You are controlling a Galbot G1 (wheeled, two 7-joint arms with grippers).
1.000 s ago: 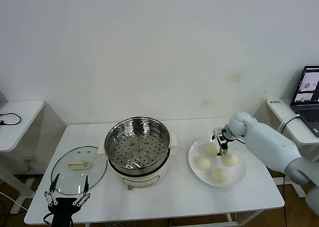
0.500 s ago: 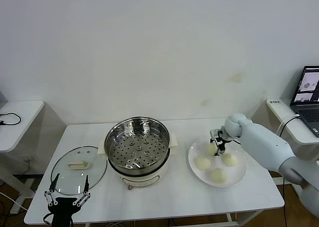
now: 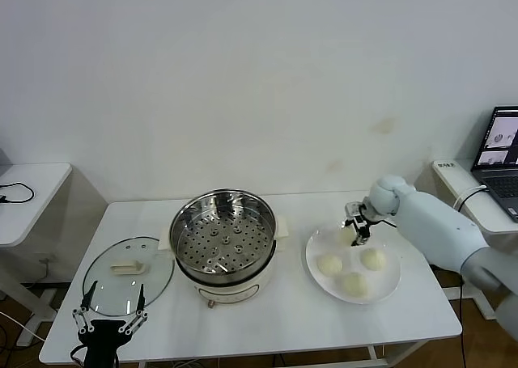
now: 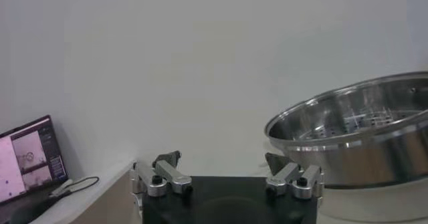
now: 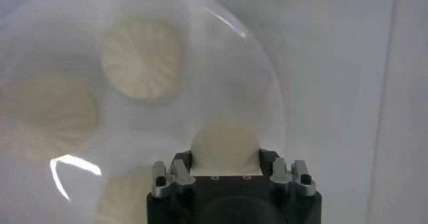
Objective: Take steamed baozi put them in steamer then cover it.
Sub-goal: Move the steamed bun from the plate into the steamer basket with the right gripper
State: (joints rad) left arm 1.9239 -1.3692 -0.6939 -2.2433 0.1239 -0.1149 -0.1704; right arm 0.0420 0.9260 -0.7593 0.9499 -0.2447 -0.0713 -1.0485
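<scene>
From the head camera, a white table (image 3: 267, 319) holds a steel steamer (image 3: 223, 240) at its centre, its perforated tray bare. Left of the steamer the glass cover (image 3: 128, 275) lies flat on the table. Right of the steamer sits a white plate (image 3: 388, 291) with three baozi (image 3: 354, 283) resting on it, while the right gripper (image 3: 354, 232) holds a fourth bun (image 3: 348, 235) at the plate's far edge, seemingly not yet lifted clear. The left gripper (image 3: 108, 313) waits at the table's near edge, just in front of the cover, its fingers spread wide and empty. In the left wrist view, that open gripper (image 4: 227, 178) faces the bare wall, with the steamer off to the right and a laptop (image 4: 30, 158) on a side desk far behind. In the right wrist view, the gripper (image 5: 227, 172) has its fingers closed on the sides of one bun (image 5: 224, 145), with the plate (image 5: 267, 91) and the other buns (image 5: 142, 58) below. By my reading the task has barely begun: no bun is in the steamer yet, four need moving, and the cover is still to go on.
</scene>
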